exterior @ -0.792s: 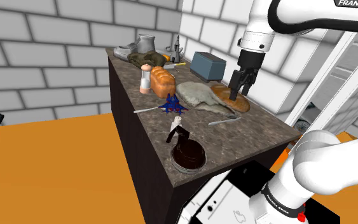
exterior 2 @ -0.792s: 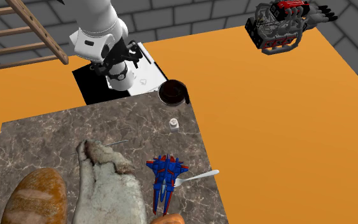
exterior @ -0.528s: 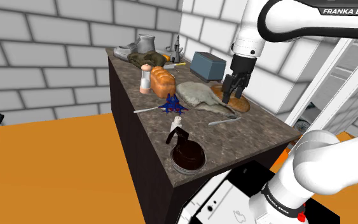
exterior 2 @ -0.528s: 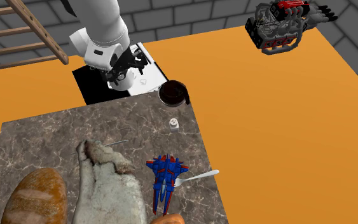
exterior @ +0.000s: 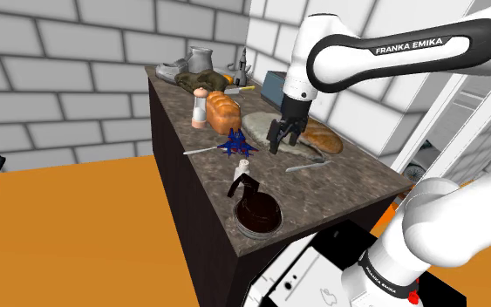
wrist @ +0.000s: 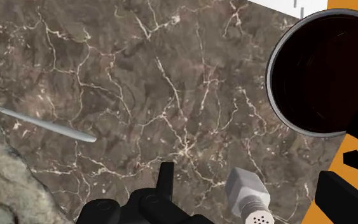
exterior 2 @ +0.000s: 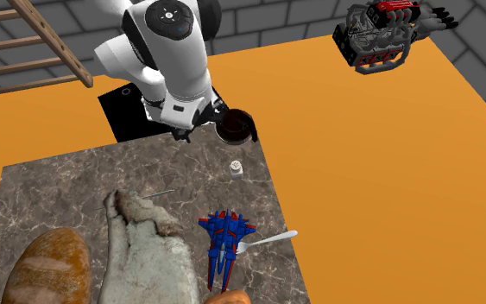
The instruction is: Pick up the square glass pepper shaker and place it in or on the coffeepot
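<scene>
The pepper shaker (exterior: 244,164) is a small white square block with a dotted top, standing on the dark marble counter (exterior: 348,179) near its front edge. It also shows in the second exterior view (exterior 2: 236,167). The coffeepot (exterior: 256,210) is dark brown with a round open mouth and stands at the counter's corner (exterior 2: 235,126). My gripper (exterior: 280,144) hangs above the counter, well short of the shaker. In the wrist view the gripper (wrist: 247,177) is open, and the shaker (wrist: 250,198) lies below between the fingers, untouched. The coffeepot's rim (wrist: 279,95) sits close beside it.
A blue toy jet (exterior: 235,144) and a fork (exterior: 201,150) lie just beyond the shaker. A grey furry cloth (exterior: 269,129), bread loaves (exterior: 222,109) and a grey-blue box (exterior: 287,87) crowd the back. A thin grey rod (wrist: 41,121) lies on the marble. The orange floor drops off past the counter's edge.
The arm has swung from over the long bread toward the shoulder view's left and down, bringing the gripper nearer the shaker, but still high and well short of it. The shaker and coffeepot have not moved.
</scene>
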